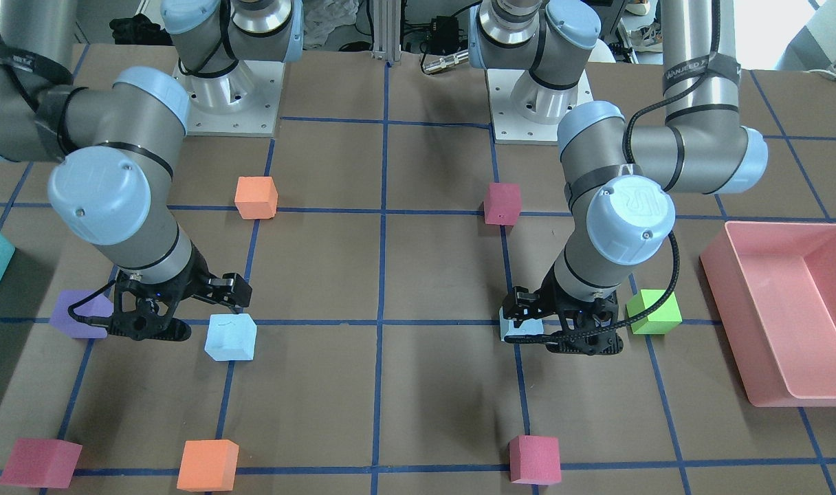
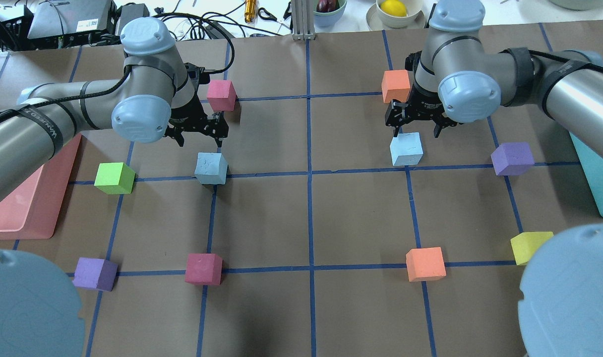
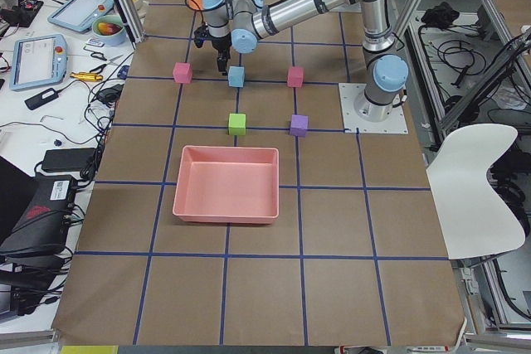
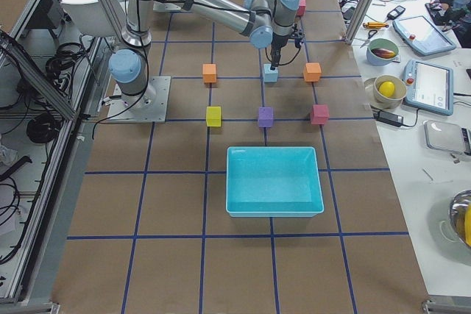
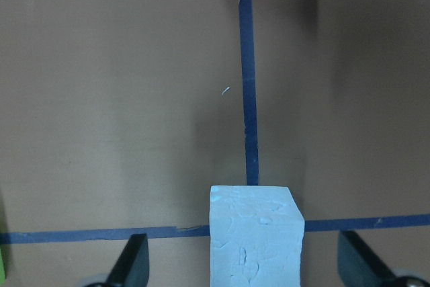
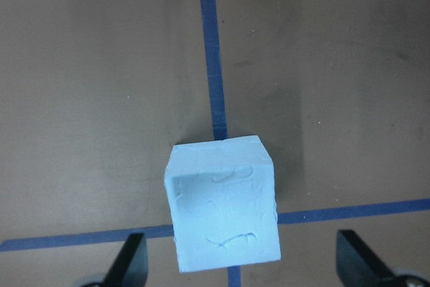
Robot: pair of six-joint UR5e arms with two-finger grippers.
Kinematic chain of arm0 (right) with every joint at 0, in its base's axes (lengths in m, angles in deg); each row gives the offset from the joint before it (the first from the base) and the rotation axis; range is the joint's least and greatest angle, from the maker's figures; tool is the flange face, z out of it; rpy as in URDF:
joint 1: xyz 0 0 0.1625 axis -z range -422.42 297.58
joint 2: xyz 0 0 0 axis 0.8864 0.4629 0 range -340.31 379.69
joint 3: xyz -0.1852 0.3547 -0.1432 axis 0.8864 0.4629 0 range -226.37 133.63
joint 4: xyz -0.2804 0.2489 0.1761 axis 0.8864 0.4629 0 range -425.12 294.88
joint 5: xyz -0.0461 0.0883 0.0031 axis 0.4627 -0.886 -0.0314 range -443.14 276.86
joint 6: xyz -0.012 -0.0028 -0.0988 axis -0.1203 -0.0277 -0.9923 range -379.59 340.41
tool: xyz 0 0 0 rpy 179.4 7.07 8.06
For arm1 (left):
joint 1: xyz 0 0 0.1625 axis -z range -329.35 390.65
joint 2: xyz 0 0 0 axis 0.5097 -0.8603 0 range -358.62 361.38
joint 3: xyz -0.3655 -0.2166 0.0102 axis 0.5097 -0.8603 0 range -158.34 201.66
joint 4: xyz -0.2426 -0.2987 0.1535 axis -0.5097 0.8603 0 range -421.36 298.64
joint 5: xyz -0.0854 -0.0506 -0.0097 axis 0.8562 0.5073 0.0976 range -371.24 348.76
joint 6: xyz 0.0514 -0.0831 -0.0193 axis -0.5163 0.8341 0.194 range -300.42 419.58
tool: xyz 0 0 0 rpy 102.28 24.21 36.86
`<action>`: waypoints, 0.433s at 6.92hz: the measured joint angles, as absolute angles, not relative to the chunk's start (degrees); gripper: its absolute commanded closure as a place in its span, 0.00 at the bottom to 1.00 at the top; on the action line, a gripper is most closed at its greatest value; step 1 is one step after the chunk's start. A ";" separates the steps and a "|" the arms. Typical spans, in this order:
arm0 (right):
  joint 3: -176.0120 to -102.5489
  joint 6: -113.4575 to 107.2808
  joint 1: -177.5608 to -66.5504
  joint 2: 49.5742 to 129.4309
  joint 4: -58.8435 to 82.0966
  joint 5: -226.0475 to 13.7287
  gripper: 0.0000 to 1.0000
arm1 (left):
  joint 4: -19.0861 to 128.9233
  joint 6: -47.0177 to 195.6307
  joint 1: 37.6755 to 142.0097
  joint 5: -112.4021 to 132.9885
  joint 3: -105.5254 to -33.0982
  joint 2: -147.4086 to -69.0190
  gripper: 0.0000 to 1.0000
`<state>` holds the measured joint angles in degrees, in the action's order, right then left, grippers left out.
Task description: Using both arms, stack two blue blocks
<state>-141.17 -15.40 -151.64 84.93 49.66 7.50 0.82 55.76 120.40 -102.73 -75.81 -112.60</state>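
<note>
While left fingers [image 5: 134,260] spread wide, empty, over one blue block [image 5: 255,233], right fingers [image 6: 131,257] match over the other [image 6: 225,213], gaps each side.

blue blocks [image 2: 211,167] [image 2: 406,148]: were matt foam, scuffed (plainest from the wrists)
table [image 2: 361,218]: wore matt brown paper
pink bin [image 1: 789,309]: looked smooth plastic
arms [image 2: 58,124]: showed dull grey metal

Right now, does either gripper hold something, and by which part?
Nothing is held. The left gripper is open over the left blue block, the right gripper open over the right blue block; neither touches its block.
</note>
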 measured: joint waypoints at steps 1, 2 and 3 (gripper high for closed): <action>-141.14 -15.41 -151.64 83.43 50.27 7.37 0.00 | -0.13 55.56 120.49 -102.74 -77.22 -112.93 0.00; -141.12 -15.37 -151.63 82.20 50.99 7.33 0.00 | -1.48 55.66 120.53 -102.65 -78.62 -113.13 0.00; -141.12 -15.34 -151.63 81.24 51.72 7.31 0.15 | -2.73 55.82 120.55 -102.54 -79.94 -113.34 0.00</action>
<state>-141.12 -15.34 -151.63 81.24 51.72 7.31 -2.73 55.82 120.55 -102.54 -79.94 -113.34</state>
